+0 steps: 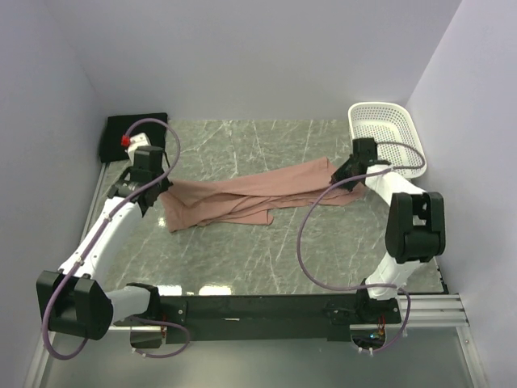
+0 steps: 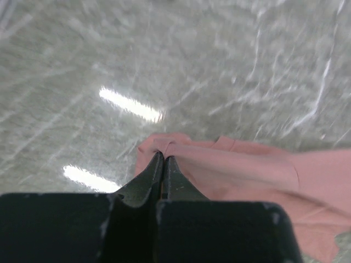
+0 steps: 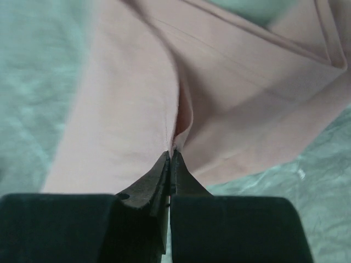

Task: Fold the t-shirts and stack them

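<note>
Currently | your left pincer [image 2: 163, 159] and right pincer [image 3: 171, 155] each clamp an end of the pink t-shirt [image 1: 242, 200], strung across the table [image 1: 234, 145] | black t-shirt [image 1: 133, 133] sits folded far-left | you've yet to fold and stack the pink one.

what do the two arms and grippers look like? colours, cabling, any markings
Left arm and right arm: white link shells, chunky black joint housings. A lilac cable loops loosely along each. Left gripper and right gripper: black, tapered wedge-shaped fingers. Small red tab near the left wrist.
</note>
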Motion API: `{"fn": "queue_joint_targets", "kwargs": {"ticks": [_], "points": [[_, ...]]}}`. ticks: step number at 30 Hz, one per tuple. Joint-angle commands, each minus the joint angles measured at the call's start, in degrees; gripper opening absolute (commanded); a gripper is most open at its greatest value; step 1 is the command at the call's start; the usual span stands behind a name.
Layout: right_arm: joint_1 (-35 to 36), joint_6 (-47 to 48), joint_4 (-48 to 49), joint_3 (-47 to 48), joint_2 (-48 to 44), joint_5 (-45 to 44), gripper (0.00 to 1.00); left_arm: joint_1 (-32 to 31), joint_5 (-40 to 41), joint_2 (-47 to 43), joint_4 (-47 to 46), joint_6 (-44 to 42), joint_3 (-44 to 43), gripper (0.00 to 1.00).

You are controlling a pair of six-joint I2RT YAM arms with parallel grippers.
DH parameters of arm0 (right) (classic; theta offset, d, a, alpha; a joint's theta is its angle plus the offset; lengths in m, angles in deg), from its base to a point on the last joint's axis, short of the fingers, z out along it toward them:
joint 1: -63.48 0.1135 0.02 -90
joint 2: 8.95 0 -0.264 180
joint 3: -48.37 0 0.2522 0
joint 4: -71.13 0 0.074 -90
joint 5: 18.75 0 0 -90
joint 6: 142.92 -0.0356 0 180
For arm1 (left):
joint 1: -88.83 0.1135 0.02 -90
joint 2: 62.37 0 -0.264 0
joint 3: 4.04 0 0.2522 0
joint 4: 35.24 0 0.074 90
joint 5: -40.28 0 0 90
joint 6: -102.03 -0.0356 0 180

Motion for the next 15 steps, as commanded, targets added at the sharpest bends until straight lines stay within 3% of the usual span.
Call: {"fn": "queue_joint_targets", "kwargs": {"ticks": [1, 10, 15], "points": [[-0.4, 2.1, -4.8, 9.9, -8.4, -2.5, 0.0, 1.8, 4.1, 0.7, 1.4, 0.2, -10.8, 0.01], [-3.9, 5.1, -16.6, 32.3, -13.4, -2.9, 0.0, 9.0, 1.5, 10.5, 11.0, 0.2, -46.1, 0.01], [-8.1, 5.8, -18.8, 42.1, -17.1, 3.5, 0.0, 10.6, 1.7, 14.6, 18.5, 0.0, -68.4, 0.01]]}}
